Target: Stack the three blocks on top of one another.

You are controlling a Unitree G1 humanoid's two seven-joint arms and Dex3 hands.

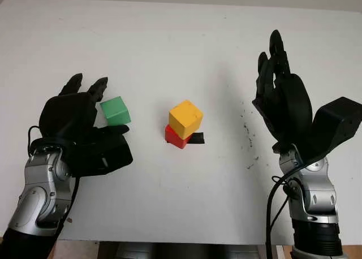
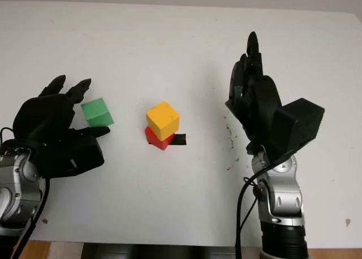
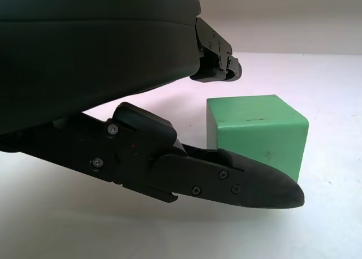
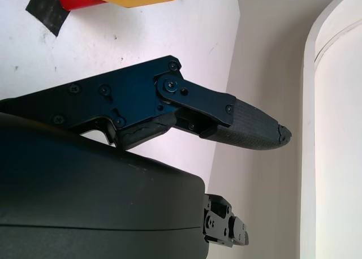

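Note:
A green block (image 1: 115, 111) sits on the white table (image 1: 169, 38) at the left. My left hand (image 1: 103, 107) is open around it, with fingers (image 3: 218, 72) just off its far left side and the thumb (image 3: 249, 182) along its near side; a gap shows between fingers and block (image 3: 257, 132). At the centre, a yellow block (image 1: 185, 117) stands on a red block (image 1: 175, 137), turned a little askew. My right hand (image 1: 271, 61) is open and raised upright to the right of that stack, holding nothing.
A black tape mark (image 1: 197, 138) lies on the table against the red block's right side. Dark specks (image 1: 248, 136) dot the table between the stack and my right hand. The table's front edge (image 1: 169, 241) runs near my forearms.

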